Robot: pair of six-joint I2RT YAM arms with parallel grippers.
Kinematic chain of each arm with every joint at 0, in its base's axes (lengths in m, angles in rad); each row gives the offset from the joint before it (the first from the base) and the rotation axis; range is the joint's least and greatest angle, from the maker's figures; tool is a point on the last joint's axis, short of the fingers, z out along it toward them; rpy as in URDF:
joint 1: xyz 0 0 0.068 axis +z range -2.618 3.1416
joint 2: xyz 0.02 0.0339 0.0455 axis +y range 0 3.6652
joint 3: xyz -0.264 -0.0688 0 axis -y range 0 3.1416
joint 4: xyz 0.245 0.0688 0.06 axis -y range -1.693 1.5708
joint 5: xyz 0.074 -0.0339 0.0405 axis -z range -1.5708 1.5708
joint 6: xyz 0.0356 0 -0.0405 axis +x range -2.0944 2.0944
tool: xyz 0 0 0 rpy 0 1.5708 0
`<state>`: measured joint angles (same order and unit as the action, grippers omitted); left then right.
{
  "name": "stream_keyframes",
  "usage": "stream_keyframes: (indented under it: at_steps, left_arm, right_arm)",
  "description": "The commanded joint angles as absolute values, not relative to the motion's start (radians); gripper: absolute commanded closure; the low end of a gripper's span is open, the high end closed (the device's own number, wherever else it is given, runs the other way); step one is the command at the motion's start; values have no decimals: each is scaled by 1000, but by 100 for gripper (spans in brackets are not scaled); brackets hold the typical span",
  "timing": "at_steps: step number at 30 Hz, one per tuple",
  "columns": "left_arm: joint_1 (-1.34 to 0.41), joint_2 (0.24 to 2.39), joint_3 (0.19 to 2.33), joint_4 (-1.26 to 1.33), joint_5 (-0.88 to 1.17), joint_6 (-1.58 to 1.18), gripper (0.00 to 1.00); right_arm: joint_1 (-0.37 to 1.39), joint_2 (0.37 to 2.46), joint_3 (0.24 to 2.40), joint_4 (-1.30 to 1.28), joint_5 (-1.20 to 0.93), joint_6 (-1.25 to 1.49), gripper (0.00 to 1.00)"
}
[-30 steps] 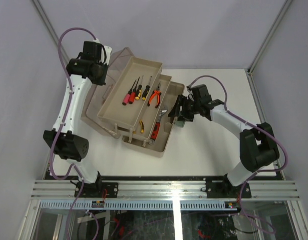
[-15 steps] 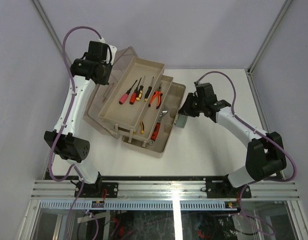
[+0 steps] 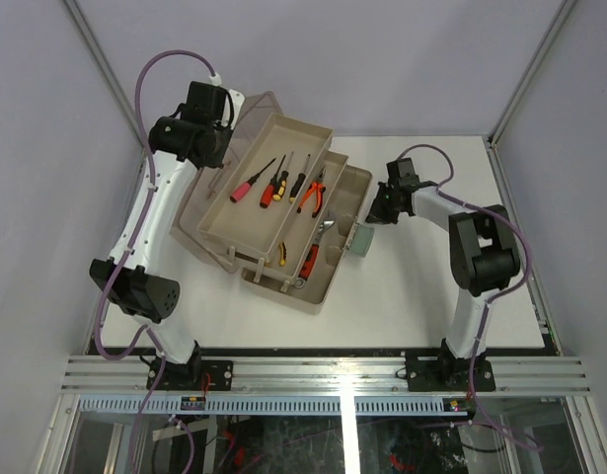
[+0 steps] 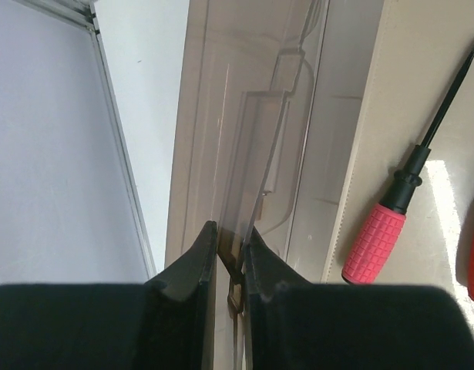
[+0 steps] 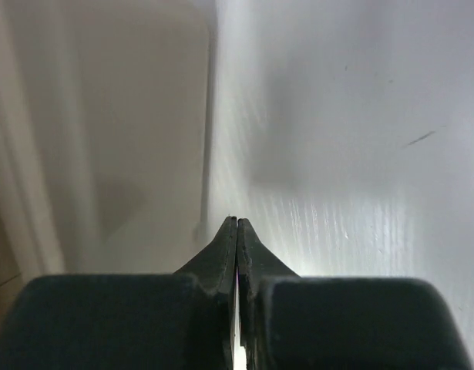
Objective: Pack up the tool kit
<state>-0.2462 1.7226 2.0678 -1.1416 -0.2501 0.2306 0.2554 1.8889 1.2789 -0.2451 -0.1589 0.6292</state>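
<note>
White bench (image 3: 421, 296) carries the toolbox (image 3: 318, 286), open at centre-left with its trays (image 3: 239, 222) fanned out; screwdrivers (image 3: 273, 183) lie in the top one, pliers in the middle one. Our left tool (image 4: 230, 240) is pinched tight on the edge of the clear lid (image 4: 252, 116) at the far side. Our right tool (image 5: 237, 225) is fully closed on nothing, low beside the box's right end near the green latch (image 3: 360, 240). We judge the lid comes over next: we should follow its hinge arc slowly, keep the trays level so nothing rolls, and brace the box with the closed tip
</note>
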Motion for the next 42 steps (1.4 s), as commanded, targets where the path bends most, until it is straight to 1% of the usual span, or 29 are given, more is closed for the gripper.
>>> stream_keyframes:
  at_steps: [1, 10, 15, 20, 27, 28, 29, 30, 31, 32, 33, 37, 42]
  left_arm:
    - [-319, 1620, 2180, -912, -210, 201, 100]
    - [-525, 1618, 2153, -872, -331, 273, 98]
    - [-658, 1615, 2082, -817, -486, 353, 94]
    - [-767, 1616, 1989, -738, -651, 440, 94]
    - [-883, 1645, 1913, -618, -809, 550, 92]
    - [-898, 1650, 1905, -597, -835, 574, 88]
    - [-913, 1658, 1895, -575, -862, 605, 82]
    - [-928, 1665, 1887, -558, -886, 634, 73]
    - [-942, 1676, 1879, -535, -917, 663, 66]
    - [-956, 1688, 1874, -525, -937, 684, 61]
    - [-970, 1700, 1874, -522, -953, 698, 58]
    - [-1011, 1754, 1910, -513, -970, 694, 57]
    - [-1017, 1791, 1995, -498, -954, 648, 56]
  right_arm:
    - [274, 1936, 1354, -165, -267, 652, 100]
    - [288, 1947, 1402, -143, -315, 664, 100]
    - [289, 1951, 1387, -130, -327, 676, 100]
    - [290, 1958, 1356, -92, -341, 699, 100]
    - [293, 1968, 1339, -75, -345, 713, 100]
    - [292, 1969, 1337, -76, -345, 711, 100]
    - [293, 1970, 1336, -76, -346, 710, 100]
    - [292, 1972, 1337, -77, -346, 709, 100]
    - [292, 1975, 1339, -78, -346, 708, 100]
    - [293, 1978, 1340, -79, -347, 707, 100]
    - [292, 1980, 1343, -79, -347, 706, 100]
    - [293, 1996, 1350, -87, -350, 703, 100]
    - [293, 1999, 1341, -88, -356, 703, 100]
